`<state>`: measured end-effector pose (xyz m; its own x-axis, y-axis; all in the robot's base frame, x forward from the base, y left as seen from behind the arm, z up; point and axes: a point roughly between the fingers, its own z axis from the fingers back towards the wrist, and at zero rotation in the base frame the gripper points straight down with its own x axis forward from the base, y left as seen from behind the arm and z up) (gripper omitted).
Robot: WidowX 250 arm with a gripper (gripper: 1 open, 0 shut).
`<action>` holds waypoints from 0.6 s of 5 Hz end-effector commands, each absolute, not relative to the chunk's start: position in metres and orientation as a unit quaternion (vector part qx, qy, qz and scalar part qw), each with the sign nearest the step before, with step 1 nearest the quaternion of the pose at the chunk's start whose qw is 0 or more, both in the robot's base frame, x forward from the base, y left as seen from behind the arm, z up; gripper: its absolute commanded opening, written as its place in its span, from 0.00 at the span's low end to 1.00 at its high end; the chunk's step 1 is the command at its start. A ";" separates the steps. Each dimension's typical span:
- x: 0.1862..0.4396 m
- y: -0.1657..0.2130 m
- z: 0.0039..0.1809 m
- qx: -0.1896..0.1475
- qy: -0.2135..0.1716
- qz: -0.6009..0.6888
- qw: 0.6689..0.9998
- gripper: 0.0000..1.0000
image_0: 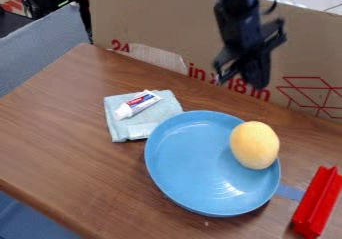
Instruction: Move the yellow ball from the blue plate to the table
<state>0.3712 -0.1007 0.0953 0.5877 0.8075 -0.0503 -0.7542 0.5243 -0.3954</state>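
Observation:
The yellow ball (254, 144) rests on the right side of the blue plate (194, 169), which sits on the brown wooden table (60, 108). My gripper (241, 75) hangs in the air well above the plate's far rim, in front of the cardboard box. It is shut and holds nothing. Nothing touches the ball.
A pale folded cloth (126, 123) with a small white tube (144, 104) on it lies left of the plate. A red block (318, 201) sits at the table's right edge. A cardboard box (307, 38) with red print stands along the back.

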 end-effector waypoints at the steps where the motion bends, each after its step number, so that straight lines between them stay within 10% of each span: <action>1: 0.364 -0.107 0.094 -0.186 -0.065 0.459 0.866 0.00; 2: 0.368 -0.113 0.078 -0.179 -0.070 0.464 0.865 1.00; 3: 0.372 -0.112 0.080 -0.182 -0.062 0.456 0.869 1.00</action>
